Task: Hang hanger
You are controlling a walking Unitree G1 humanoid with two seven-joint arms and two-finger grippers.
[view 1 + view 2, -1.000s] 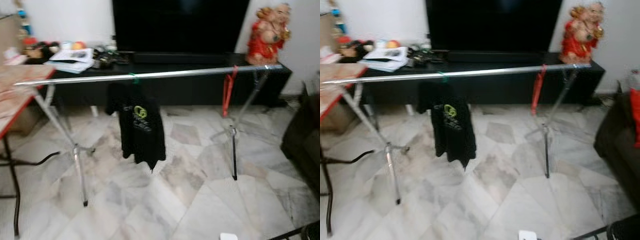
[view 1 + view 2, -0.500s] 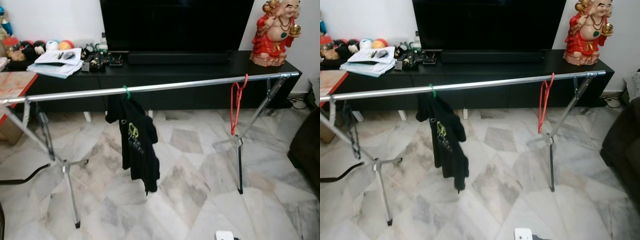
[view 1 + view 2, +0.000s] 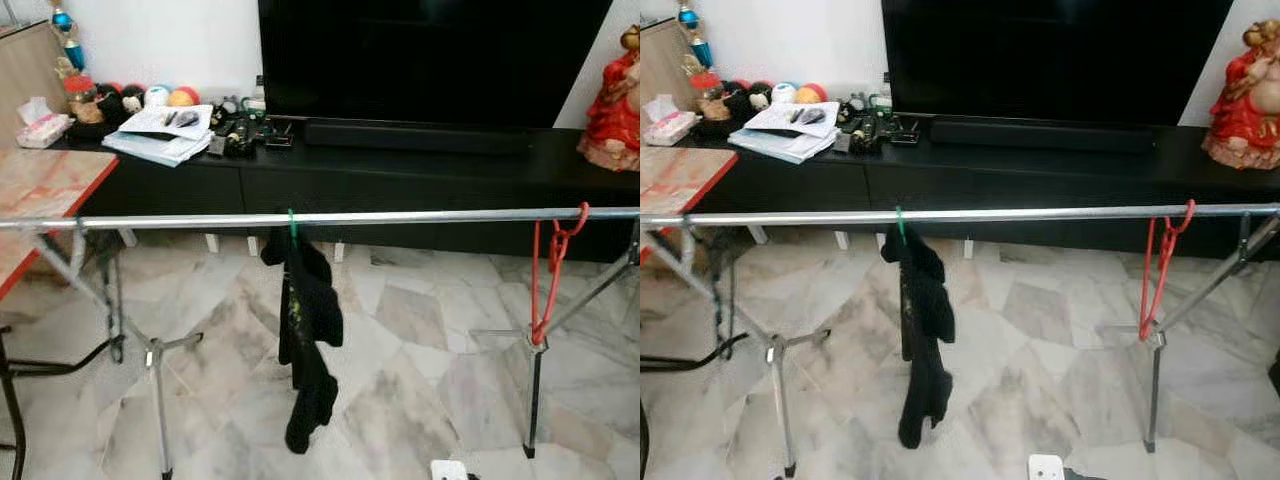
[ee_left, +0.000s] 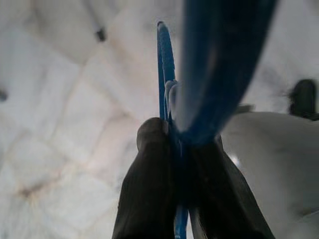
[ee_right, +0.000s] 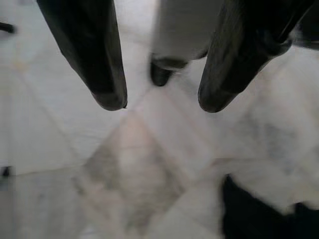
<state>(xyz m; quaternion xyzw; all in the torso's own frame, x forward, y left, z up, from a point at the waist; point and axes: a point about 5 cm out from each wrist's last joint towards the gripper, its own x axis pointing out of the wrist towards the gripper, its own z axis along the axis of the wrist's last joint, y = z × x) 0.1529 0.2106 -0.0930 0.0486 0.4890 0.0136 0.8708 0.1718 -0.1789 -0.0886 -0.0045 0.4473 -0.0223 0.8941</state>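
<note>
Left wrist view: left pincer (image 4: 177, 149) has its two black fingers (image 4: 147, 189) pressed together on a blue hanger (image 4: 166, 69); the thin blue rim runs up from between the fingertips, and a broader blue part, out of focus, crosses close to the lens. Pale marble floor (image 4: 60, 124) lies below it, so the hanger is in the pincer and off the rail.

Right wrist view: right pincer (image 5: 162, 107) hangs with a clear gap between its fingers (image 5: 97, 59), holding nothing, above the same marble tiles.

Head views: chrome clothes rail (image 3: 420, 215) spans the frame, roughly level, on splayed metal legs (image 3: 155, 385). A black garment (image 3: 305, 330) hangs from the rail on a green hook (image 3: 292, 225), left of the middle, drooping towards the floor. A red hanger (image 3: 548, 270) hangs empty from the rail near its right end, seen nearly edge-on. Garment and red hanger are well apart.

Behind the rail: long black TV counter (image 3: 400, 170) against the wall, carrying a large dark screen (image 3: 430, 55) with a soundbar (image 3: 415, 137) in front of it. Papers (image 3: 160, 135) and small clutter sit on the counter's left part; a red figurine (image 3: 612, 105) stands at its right end. A red-edged counter (image 3: 45, 195) with a marbled top stands at the left edge of the frame.
</note>
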